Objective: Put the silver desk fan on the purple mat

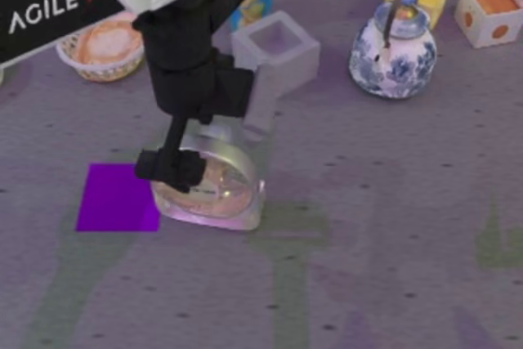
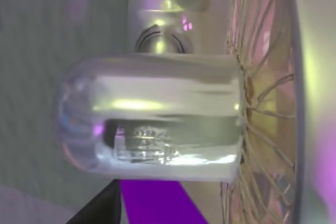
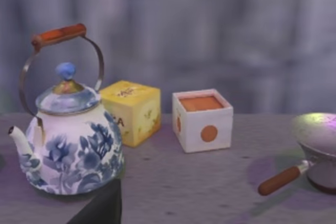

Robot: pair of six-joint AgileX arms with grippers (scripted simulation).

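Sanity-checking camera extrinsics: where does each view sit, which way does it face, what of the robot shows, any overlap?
Top view: above the table, looking down; left arm with left gripper over the silver desk fan, next to the purple mat.
Left wrist view: on the left arm, close on the fan's motor housing; dark finger at the frame edge.
Right wrist view: facing the teapot; dark finger only.
Shared: fan and mat in top and left wrist; teapot in top and right wrist.

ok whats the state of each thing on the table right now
silver desk fan: beside the purple mat, not on it, left gripper at it
purple mat: flat, bare
teapot: upright, lid on
grey cube box: open-topped
wicker basket: upright
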